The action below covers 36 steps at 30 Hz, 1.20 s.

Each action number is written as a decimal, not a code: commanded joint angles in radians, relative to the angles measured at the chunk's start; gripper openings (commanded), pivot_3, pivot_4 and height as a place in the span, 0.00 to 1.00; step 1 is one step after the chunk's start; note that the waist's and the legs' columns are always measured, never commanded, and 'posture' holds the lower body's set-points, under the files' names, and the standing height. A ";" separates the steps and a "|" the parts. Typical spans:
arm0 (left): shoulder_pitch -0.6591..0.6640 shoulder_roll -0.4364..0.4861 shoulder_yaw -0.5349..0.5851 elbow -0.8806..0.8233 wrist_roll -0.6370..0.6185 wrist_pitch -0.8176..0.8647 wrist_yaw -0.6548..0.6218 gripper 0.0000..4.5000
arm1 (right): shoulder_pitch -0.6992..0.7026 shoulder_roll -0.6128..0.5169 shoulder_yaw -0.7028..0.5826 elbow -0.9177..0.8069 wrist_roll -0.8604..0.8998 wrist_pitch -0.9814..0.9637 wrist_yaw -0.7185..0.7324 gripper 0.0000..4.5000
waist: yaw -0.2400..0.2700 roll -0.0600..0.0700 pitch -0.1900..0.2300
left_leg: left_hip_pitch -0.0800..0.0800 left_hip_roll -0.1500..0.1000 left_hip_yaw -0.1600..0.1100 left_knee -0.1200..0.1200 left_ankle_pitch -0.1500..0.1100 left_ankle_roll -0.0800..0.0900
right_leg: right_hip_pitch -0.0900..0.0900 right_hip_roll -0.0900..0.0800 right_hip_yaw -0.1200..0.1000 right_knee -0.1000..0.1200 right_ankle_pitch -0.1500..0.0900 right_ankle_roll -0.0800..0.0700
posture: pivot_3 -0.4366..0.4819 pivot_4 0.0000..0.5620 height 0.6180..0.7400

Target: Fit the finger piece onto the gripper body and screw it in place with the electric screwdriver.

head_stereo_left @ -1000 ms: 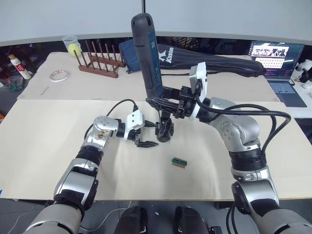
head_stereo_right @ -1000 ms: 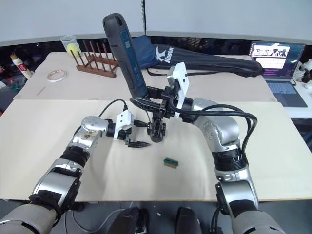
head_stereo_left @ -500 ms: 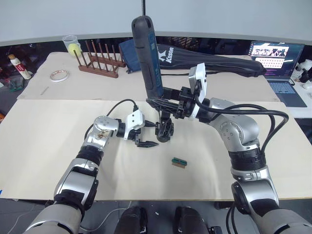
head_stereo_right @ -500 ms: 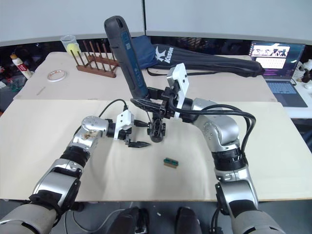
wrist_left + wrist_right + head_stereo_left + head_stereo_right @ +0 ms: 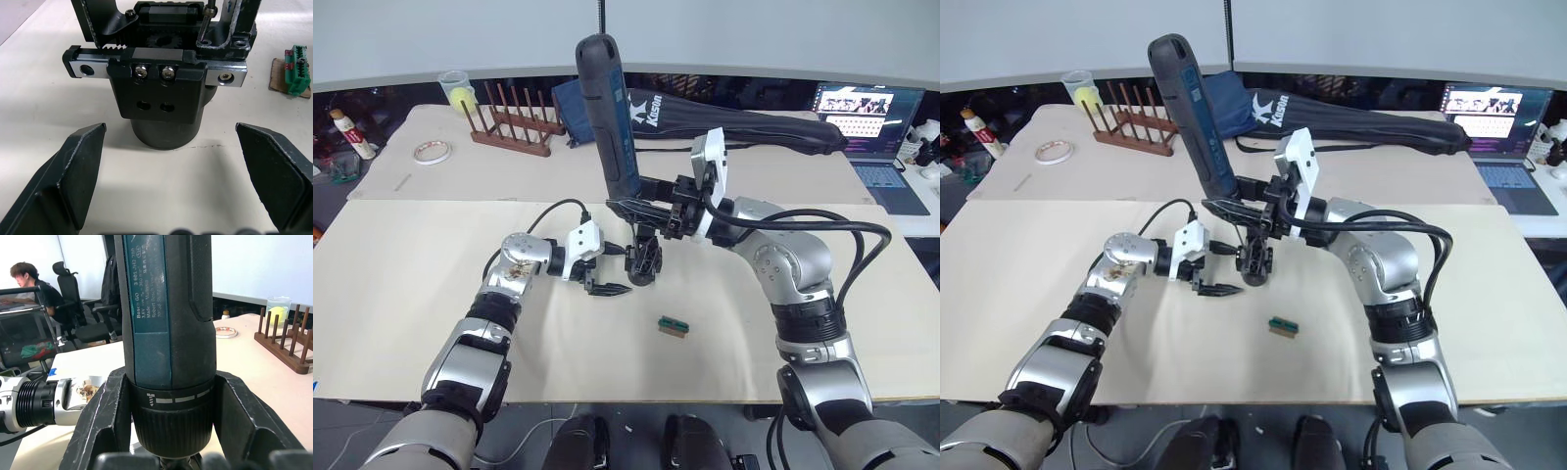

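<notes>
The gripper body (image 5: 643, 262), a chunky black block of linkages, stands on the cream table (image 5: 411, 294). In the left wrist view the gripper body (image 5: 156, 93) shows two screws in its front plate. My right gripper (image 5: 644, 203) is shut on the electric screwdriver (image 5: 607, 108) and holds it nearly upright over the body. The thin metal bit (image 5: 208, 19) comes down onto the body's top. Just left of the body my left gripper (image 5: 606, 288) rests low at the table, open, with its fingers (image 5: 73, 166) spread either side of the body's base. The finger piece is hidden.
A small green block (image 5: 673, 326) lies on the table in front of the body. At the back are a wooden peg rack (image 5: 514, 125), a tape roll (image 5: 432, 152), a long black bag (image 5: 744, 122) and a laptop (image 5: 871, 122). A seated person (image 5: 27, 279) is far off.
The screwdriver's top has hardly moved. The left gripper and the gripper body have not moved.
</notes>
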 commanded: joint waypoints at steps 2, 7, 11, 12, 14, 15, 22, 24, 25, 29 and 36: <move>-0.016 0.001 0.011 -0.026 -0.003 -0.013 0.003 1.00 | -0.032 0.006 -0.029 -0.033 0.017 -0.031 0.003 0.43 | 0.000 0.000 0.000 | 0.000 0.000 0.000 0.000 0.000 0.000 | 0.000 0.000 0.000 0.000 0.000 0.000 | 0.48 0.27 0.92; -0.014 0.000 0.011 -0.028 -0.003 -0.013 0.005 1.00 | -0.034 0.004 -0.029 -0.040 0.021 -0.025 0.008 0.43 | 0.000 0.000 0.000 | 0.000 0.000 0.000 0.000 0.000 0.000 | 0.000 0.000 0.000 0.000 0.000 0.000 | 0.48 0.27 0.92; -0.012 -0.001 0.011 -0.031 -0.004 -0.012 0.006 1.00 | -0.027 -0.003 -0.024 -0.031 0.008 -0.036 0.013 0.43 | 0.000 0.000 0.000 | 0.000 0.000 0.000 0.000 0.000 0.000 | 0.000 0.000 0.000 0.000 0.000 0.000 | 0.48 0.27 0.92; -0.012 -0.001 0.011 -0.031 -0.004 -0.012 0.006 1.00 | -0.026 -0.004 -0.023 -0.029 0.006 -0.038 0.014 0.43 | 0.000 0.000 0.000 | 0.000 0.000 0.000 0.000 0.000 0.000 | 0.000 0.000 0.000 0.000 0.000 0.000 | 0.48 0.27 0.92; -0.012 -0.001 0.011 -0.030 -0.004 -0.012 0.005 1.00 | -0.024 -0.006 -0.024 -0.025 0.003 -0.041 0.016 0.43 | 0.000 0.000 0.000 | 0.000 0.000 0.000 0.000 0.000 0.000 | 0.000 0.000 0.000 0.000 0.000 0.000 | 0.48 0.27 0.92; -0.010 -0.001 0.011 -0.032 -0.004 -0.013 0.005 1.00 | -0.023 -0.006 -0.024 -0.026 0.002 -0.042 0.016 0.43 | 0.000 0.000 0.000 | 0.000 0.000 0.000 0.000 0.000 0.000 | 0.000 0.000 0.000 0.000 0.000 0.000 | 0.48 0.27 0.92; -0.010 0.000 0.011 -0.031 -0.003 -0.015 0.005 1.00 | -0.015 -0.002 -0.025 -0.029 -0.008 -0.047 0.020 0.43 | 0.000 0.000 0.000 | 0.000 0.000 0.000 0.000 0.000 0.000 | 0.000 0.000 0.000 0.000 0.000 0.000 | 0.48 0.27 0.92; -0.010 -0.001 0.010 -0.029 -0.003 -0.017 0.007 1.00 | -0.012 0.001 -0.026 -0.031 -0.007 -0.048 0.017 0.43 | 0.000 0.000 0.000 | 0.000 0.000 0.000 0.000 0.000 0.000 | 0.000 0.000 0.000 0.000 0.000 0.000 | 0.48 0.27 0.92; -0.009 -0.001 0.010 -0.028 -0.002 -0.018 0.008 1.00 | -0.010 0.004 -0.028 -0.032 -0.006 -0.049 0.014 0.43 | 0.000 0.000 0.000 | 0.000 0.000 0.000 0.000 0.000 0.000 | 0.000 0.000 0.000 0.000 0.000 0.000 | 0.48 0.27 0.92; -0.012 -0.008 0.007 -0.016 0.004 -0.025 0.019 1.00 | -0.004 0.014 -0.036 -0.039 0.004 -0.048 0.003 0.43 | 0.000 0.000 0.000 | 0.000 0.000 0.000 0.000 0.000 0.000 | 0.000 0.000 0.000 0.000 0.000 0.000 | 0.48 0.27 0.92; -0.021 -0.018 0.006 -0.004 0.011 -0.028 0.031 1.00 | 0.031 0.012 -0.038 -0.065 0.000 -0.048 -0.008 0.43 | 0.001 0.000 0.000 | 0.000 0.000 0.000 0.000 0.000 0.000 | 0.000 0.000 0.000 0.000 0.000 0.000 | 0.48 0.27 0.92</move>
